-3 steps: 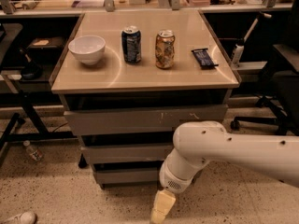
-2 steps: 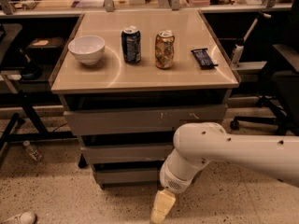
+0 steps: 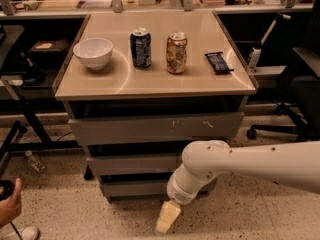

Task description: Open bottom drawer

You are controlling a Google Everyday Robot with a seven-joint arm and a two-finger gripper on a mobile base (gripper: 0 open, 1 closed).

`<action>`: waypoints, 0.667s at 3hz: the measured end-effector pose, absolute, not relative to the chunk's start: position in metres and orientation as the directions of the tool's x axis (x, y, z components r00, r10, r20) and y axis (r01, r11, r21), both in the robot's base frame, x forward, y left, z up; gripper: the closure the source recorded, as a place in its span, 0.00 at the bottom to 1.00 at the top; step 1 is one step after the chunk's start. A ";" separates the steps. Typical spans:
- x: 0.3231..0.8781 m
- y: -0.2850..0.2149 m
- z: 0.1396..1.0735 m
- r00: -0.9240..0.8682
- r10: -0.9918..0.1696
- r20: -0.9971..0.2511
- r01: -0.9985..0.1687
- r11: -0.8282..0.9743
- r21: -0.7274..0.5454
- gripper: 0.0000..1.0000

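Observation:
The bottom drawer (image 3: 135, 188) is the narrowest grey front, lowest on the cabinet, and looks closed. Above it are the mid-width front (image 3: 131, 164) and the widest front (image 3: 155, 126) with white scratch marks. My white arm (image 3: 250, 164) reaches in from the right. My gripper (image 3: 167, 218) hangs near the floor, just below and in front of the bottom drawer's right half. Its white body and cream-coloured tip show.
On the tabletop stand a white bowl (image 3: 93, 52), a blue can (image 3: 141, 47), a gold can (image 3: 176, 52) and a dark snack bar (image 3: 218, 62). An office chair (image 3: 295, 94) is at the right. A person's hand (image 3: 9, 208) and a bottle (image 3: 35, 161) are at lower left.

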State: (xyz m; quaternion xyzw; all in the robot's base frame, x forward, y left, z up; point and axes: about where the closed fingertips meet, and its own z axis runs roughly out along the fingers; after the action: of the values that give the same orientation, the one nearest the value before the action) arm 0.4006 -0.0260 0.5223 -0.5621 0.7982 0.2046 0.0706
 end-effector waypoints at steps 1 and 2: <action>0.436 -0.032 0.472 -0.395 -0.858 -0.329 -0.915 0.335 0.226 0.00; 0.449 -0.044 0.429 -0.426 -0.857 -0.290 -0.900 0.370 0.231 0.00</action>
State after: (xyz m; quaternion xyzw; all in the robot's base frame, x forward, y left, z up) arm 0.4491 -0.0442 0.4288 -0.5322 0.8253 0.1788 0.0603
